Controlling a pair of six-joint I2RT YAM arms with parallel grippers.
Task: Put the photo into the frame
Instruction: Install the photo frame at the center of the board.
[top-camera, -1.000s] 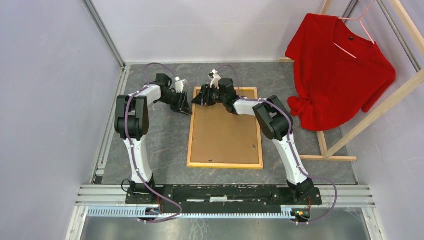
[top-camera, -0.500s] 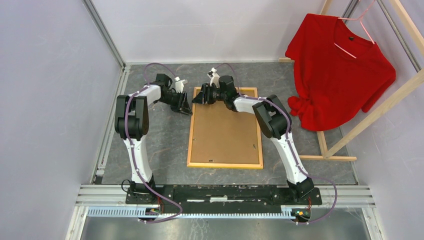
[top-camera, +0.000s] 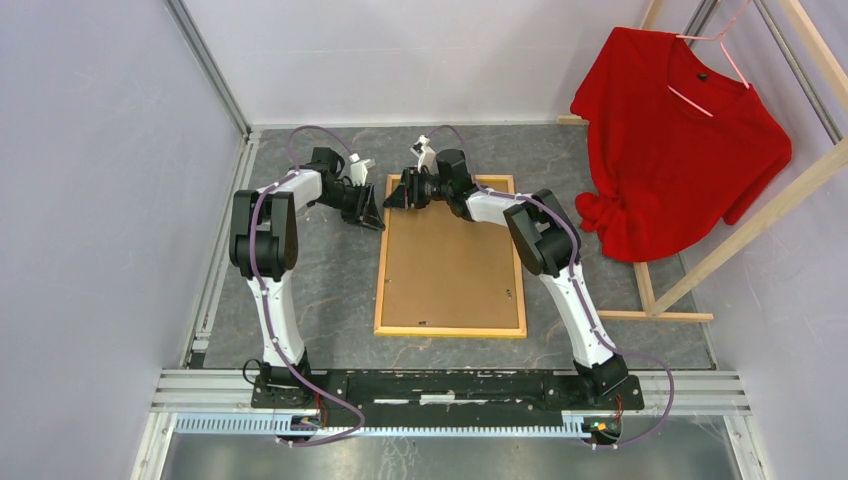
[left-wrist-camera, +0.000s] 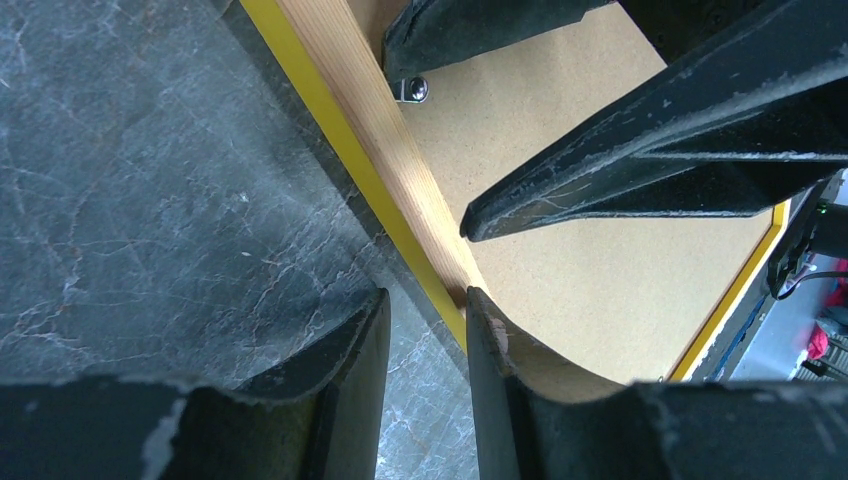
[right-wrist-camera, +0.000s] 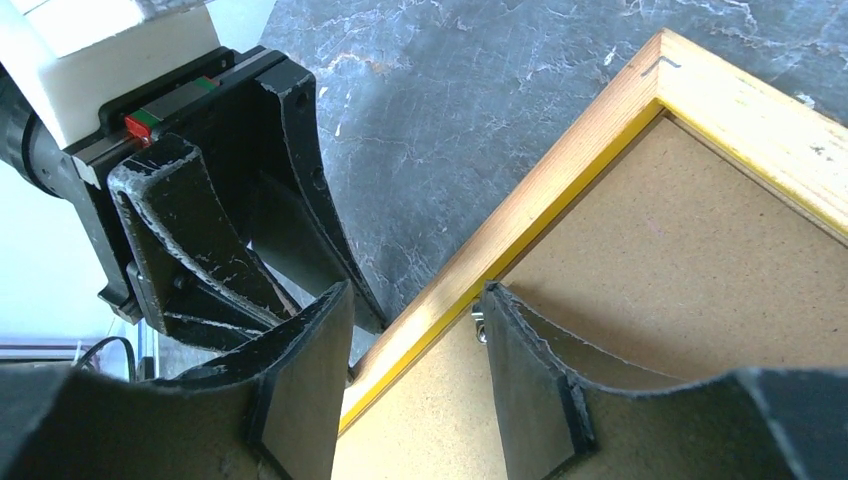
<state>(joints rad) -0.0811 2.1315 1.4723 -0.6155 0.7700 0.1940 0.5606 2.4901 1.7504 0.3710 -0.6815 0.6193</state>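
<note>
Seeing the frame (top-camera: 450, 329) flat and back-up in the middle of the surface (top-camera: 320, 290), long sides running near to far. Pale wood rails on the upturned side and bright yellow down the edges. Brown backing panel (top-camera: 450, 265) seated inside, with a small metal tab (left-wrist-camera: 410, 90) by the left rail near the far-left corner.

Found the left claw (top-camera: 372, 215) just off that corner on the left side. Released, jaws a narrow gap apart, one finger over the wood rail and the other over bare surface, nothing pinched.

Found the right claw (top-camera: 398, 190) at the same corner. Released, jaws partly closed and straddling the left rail, one finger outside the frame, one over the panel.

Versus a second ago: right claw nudged slightly left and toward the far edge. No shift in frame, panel or left claw.

For markings: a short dark pen tick (right-wrist-camera: 655, 66) on the corner wood and a red-green tag (right-wrist-camera: 150, 118) on the left claw body, too small to read.
</note>
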